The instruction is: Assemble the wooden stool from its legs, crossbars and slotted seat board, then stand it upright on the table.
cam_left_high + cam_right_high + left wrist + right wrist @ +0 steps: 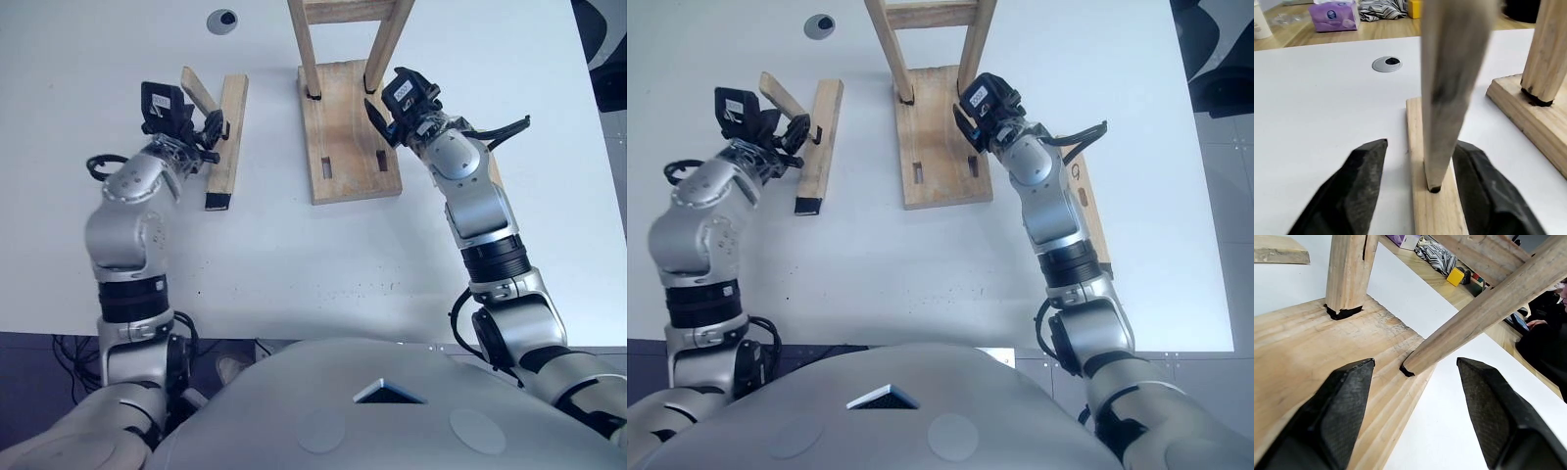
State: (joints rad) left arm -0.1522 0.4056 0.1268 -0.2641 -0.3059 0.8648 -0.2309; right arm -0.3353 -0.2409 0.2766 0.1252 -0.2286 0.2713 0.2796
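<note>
Fingers apart: R astride board leg, L prob. bar leg

One slotted seat board, three upright legs, one crossbar and two narrow slotted boards

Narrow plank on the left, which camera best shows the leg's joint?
The left wrist view: close up, the leg enters the narrow plank's slot between the left gripper's open fingers. The eye views show both from above, the joint partly behind that gripper. The right wrist view faces the seat board.
</note>
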